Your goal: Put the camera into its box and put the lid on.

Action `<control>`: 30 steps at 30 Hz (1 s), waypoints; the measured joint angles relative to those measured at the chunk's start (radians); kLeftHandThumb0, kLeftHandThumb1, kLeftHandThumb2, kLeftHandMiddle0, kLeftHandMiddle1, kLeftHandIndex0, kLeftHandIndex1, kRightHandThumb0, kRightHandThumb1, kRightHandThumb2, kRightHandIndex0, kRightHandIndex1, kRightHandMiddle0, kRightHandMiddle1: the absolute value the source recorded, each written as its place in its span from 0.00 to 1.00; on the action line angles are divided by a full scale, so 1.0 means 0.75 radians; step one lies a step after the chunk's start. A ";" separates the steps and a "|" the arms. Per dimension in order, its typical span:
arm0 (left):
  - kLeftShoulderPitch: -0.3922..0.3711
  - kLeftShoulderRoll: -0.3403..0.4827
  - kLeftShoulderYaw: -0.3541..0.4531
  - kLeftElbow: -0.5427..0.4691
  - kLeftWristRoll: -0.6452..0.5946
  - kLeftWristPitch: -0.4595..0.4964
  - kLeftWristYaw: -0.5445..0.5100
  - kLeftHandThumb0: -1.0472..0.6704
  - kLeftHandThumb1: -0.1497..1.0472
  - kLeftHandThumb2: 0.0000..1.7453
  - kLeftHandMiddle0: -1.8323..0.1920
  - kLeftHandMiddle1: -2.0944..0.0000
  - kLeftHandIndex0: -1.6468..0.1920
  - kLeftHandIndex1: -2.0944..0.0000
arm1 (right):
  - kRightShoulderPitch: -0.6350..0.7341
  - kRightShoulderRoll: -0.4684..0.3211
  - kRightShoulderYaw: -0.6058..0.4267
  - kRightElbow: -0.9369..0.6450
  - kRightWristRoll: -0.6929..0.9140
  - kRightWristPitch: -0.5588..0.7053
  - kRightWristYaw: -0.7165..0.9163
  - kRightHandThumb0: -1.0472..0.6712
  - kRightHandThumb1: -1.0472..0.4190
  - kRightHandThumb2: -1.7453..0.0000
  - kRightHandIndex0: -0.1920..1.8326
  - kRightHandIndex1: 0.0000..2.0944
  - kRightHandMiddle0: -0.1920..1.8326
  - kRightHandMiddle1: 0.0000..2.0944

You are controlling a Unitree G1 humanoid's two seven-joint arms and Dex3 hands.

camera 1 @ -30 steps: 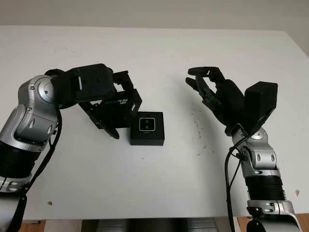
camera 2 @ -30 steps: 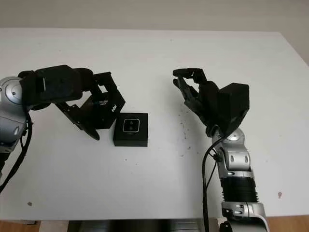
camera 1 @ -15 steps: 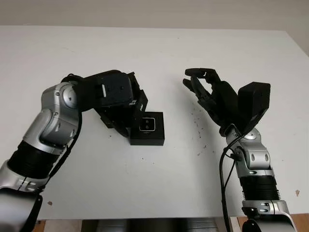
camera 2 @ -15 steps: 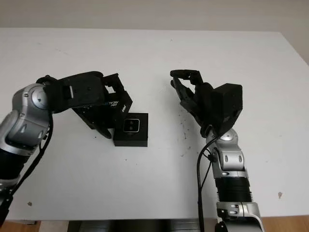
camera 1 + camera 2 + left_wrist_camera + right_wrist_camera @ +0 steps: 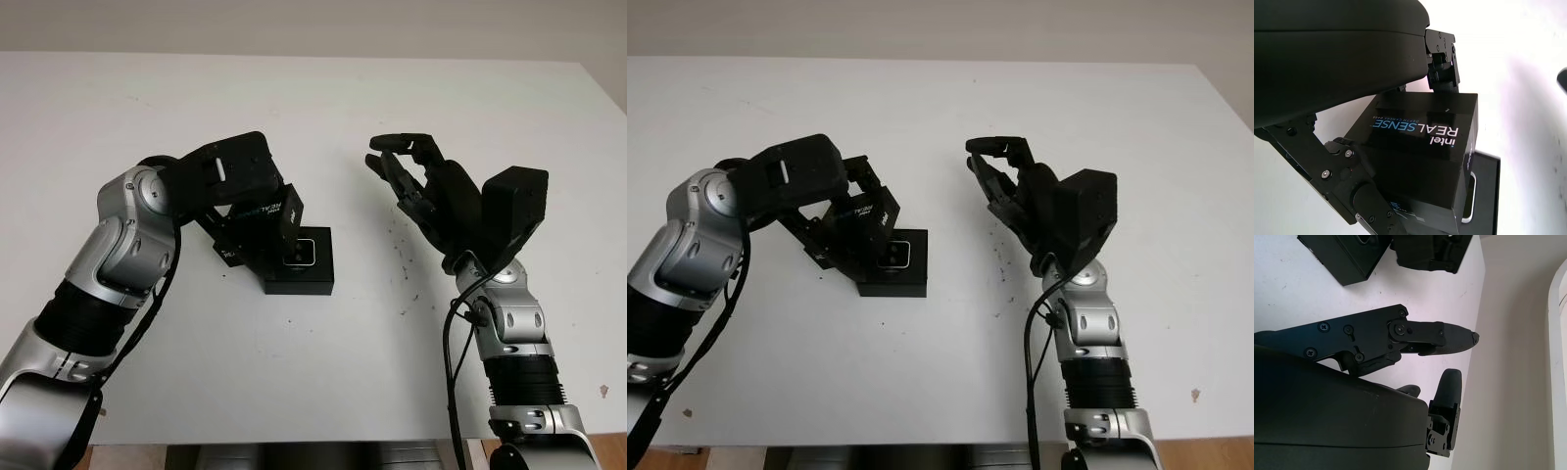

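Left hand (image 5: 257,220): left of frame centre, its fingers closed around the lid (image 5: 1422,147), which is tilted and printed with the RealSense name
Change: one second ago the lid was beside the box (image 5: 306,266), on its left; now it has travelled right and hangs over the box's left edge, partly hiding it
Camera (image 5: 300,253): already lying inside the open box, just below the frame centre, its silver-rimmed black front partly visible under the lid
Right hand (image 5: 416,181): open, holding nothing, raised above the table (image 5: 313,98) right of centre, well apart from the box
Meaning: the camera step looks finished; the lid now probably needs levelling, squaring with the box and lowering
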 measured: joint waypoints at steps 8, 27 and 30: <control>-0.020 0.017 -0.056 -0.071 0.008 0.110 -0.074 0.42 1.00 0.08 0.59 0.06 0.67 0.12 | 0.000 0.018 0.000 0.000 0.008 0.005 -0.015 0.27 0.00 0.79 0.16 0.19 0.01 0.73; -0.049 0.036 -0.218 -0.196 -0.028 0.296 -0.062 0.30 1.00 0.18 0.94 0.32 0.97 0.34 | 0.001 0.046 0.000 -0.004 0.002 0.016 -0.066 0.28 0.00 0.79 0.17 0.20 0.00 0.70; -0.061 0.050 -0.250 -0.225 -0.036 0.307 -0.081 0.29 1.00 0.19 0.95 0.39 1.00 0.50 | 0.002 0.047 0.000 -0.004 0.001 0.019 -0.075 0.28 0.00 0.79 0.17 0.21 0.01 0.70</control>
